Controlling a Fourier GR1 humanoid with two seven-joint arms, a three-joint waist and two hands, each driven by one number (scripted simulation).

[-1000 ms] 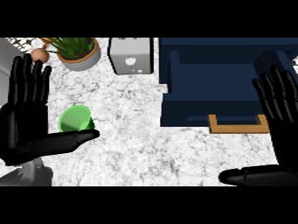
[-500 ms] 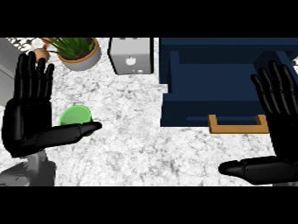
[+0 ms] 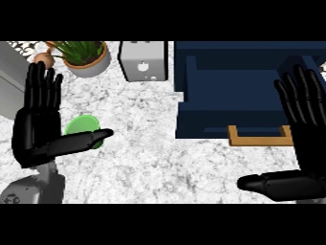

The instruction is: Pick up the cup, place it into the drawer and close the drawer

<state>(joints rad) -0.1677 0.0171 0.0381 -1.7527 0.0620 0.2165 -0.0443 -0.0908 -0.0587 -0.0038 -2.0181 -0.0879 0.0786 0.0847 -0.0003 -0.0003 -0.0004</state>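
A white marbled counter (image 3: 158, 158) carries everything, with the open navy drawer (image 3: 243, 95) at its right side. Nothing of the task looks finished: the green cup (image 3: 82, 127) stands on the counter near the left edge, and the drawer waits open. The left hand (image 3: 42, 127) has fingers straight and spread, its thumb lying across the cup's front, not yet curled round it. The right hand (image 3: 313, 143) rests open beside the drawer's wooden handle (image 3: 260, 141).
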